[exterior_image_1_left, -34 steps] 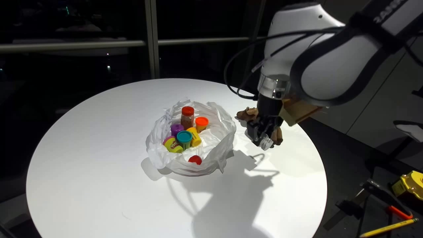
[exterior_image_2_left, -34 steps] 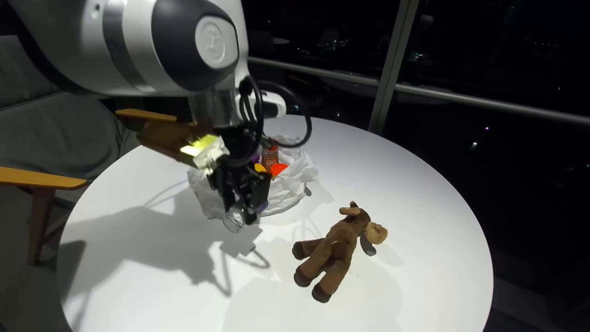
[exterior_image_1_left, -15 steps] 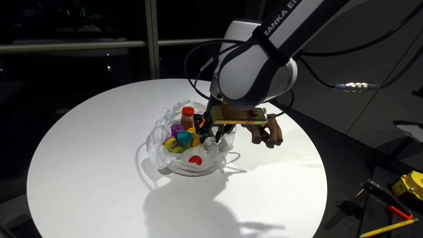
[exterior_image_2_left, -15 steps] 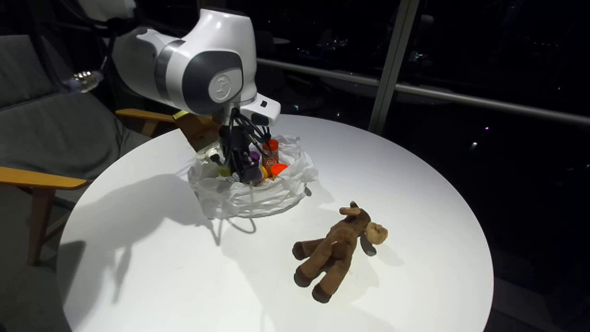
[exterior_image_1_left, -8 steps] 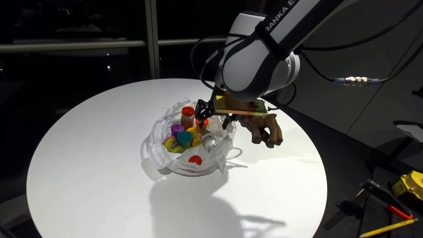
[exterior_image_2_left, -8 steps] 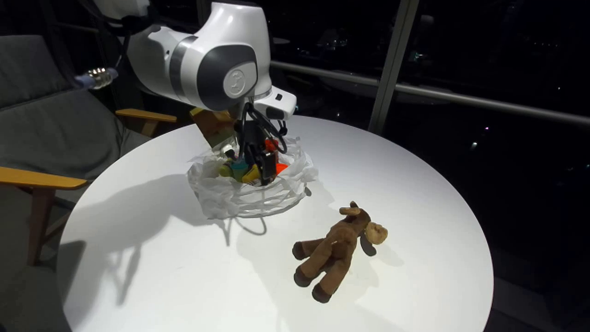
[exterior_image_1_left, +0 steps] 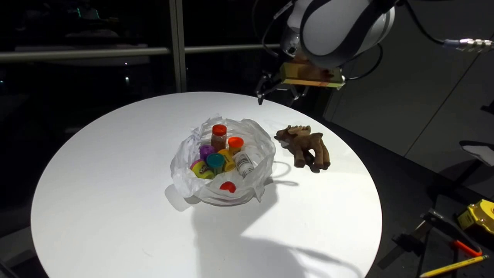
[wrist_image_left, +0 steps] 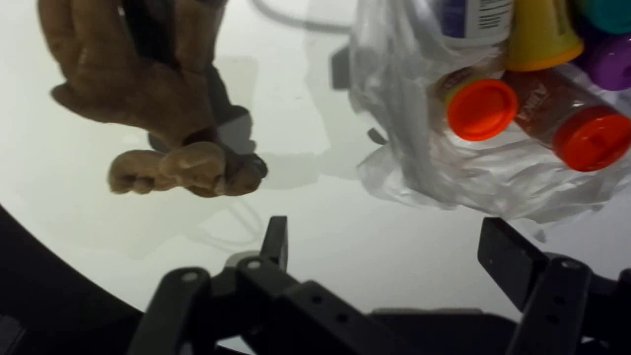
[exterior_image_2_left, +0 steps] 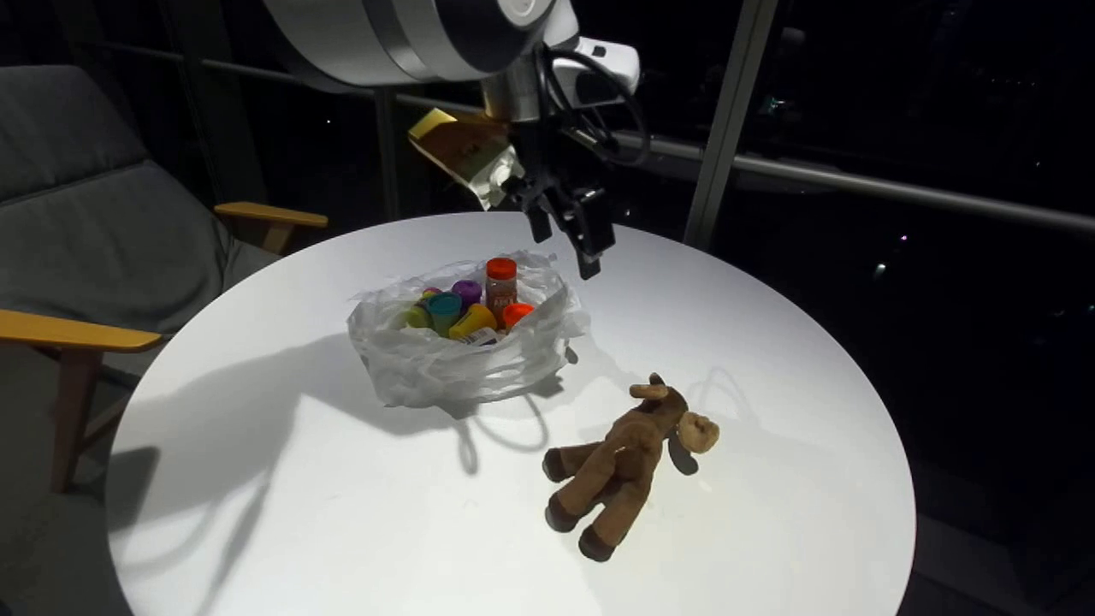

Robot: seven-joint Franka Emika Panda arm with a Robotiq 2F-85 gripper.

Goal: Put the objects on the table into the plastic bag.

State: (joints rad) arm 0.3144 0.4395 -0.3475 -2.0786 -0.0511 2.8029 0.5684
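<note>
Dark windows (exterior_image_1_left: 239, 23) back the round surface (exterior_image_1_left: 100, 193). On it, the plush (exterior_image_2_left: 631, 445) lies between the bag (exterior_image_2_left: 462, 376) and the edge, toward the wrist view's upper left from the gripper (wrist_image_left: 386, 236), head end nearest, long axis roughly crosswise to the jaws. The gripper hangs spread wide, holding and touching nothing.

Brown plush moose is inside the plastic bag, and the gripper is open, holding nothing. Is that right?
Not quite: the brown plush moose lies on the round white table, beside the plastic bag rather than in it, as both exterior views show. The rest is right: the gripper is open, holding nothing.
</note>
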